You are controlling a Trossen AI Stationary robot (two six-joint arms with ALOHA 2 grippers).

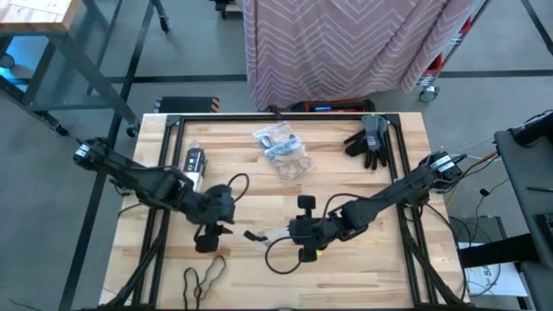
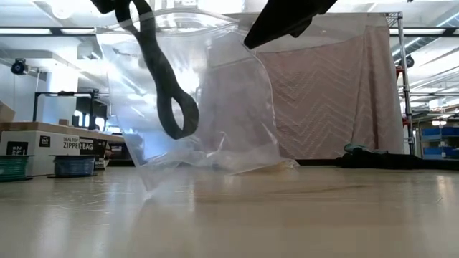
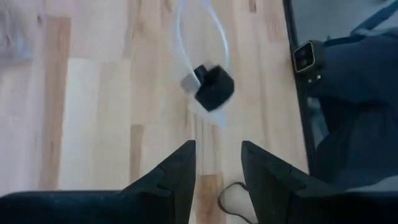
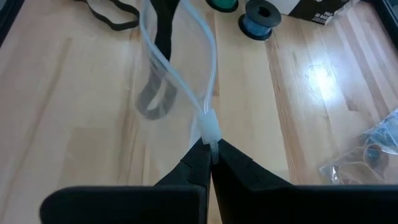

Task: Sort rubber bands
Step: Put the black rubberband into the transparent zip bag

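Right gripper (image 4: 211, 152): fingers pressed together on the rim of a clear plastic bag (image 4: 208, 127), holding its mouth open above the wooden bench (image 4: 74, 137). Right wrist view shows the pinch clearly; the high view does not, there the bag is nearly invisible between the two grippers.

Low view: bag (image 2: 215, 100) hangs upright with its lower edge at the bench surface, and a black rubber band (image 2: 168, 86) dangles as a loop at the bag's mouth, from a dark part at the picture's top edge. Cannot tell from this view which arm that part belongs to.

Left gripper (image 1: 210, 226): fingers (image 3: 180, 174) stand partly apart in the left wrist view; whether the band is between them cannot be told.

High view: another rubber band (image 1: 205, 276) lies on the bench near its front edge; a second crinkled plastic bag (image 1: 281, 147) and dark gloves (image 1: 370, 138) lie toward the far side.
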